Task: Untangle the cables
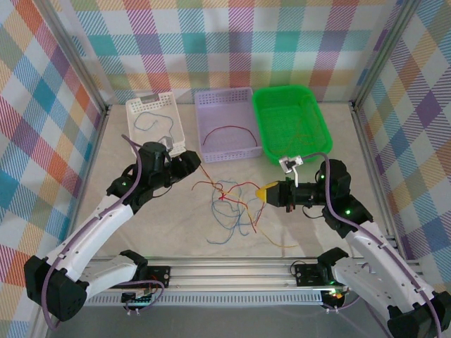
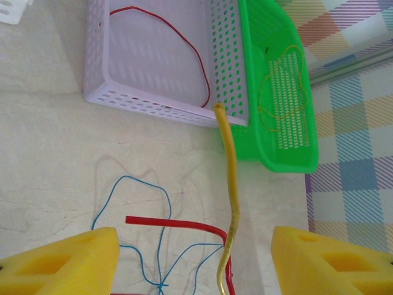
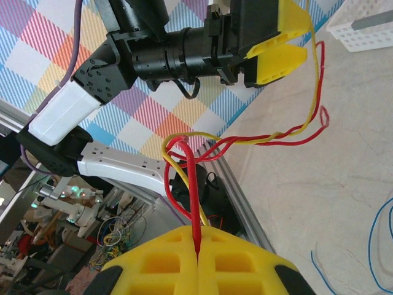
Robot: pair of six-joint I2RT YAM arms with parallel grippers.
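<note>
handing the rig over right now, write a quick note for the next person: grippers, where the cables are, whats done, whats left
The left gripper is open; a yellow cable stands between its fingers, not pinched.
The right gripper is shut on a red cable; red and yellow strands run from it toward the left gripper.
Done: a blue cable in the white basket, a second red cable in the purple basket, an orange-yellow cable in the green basket.
Left: the tangle of blue, red and yellow strands on the table between the arms. Free each and, probably, sort by colour.
</note>
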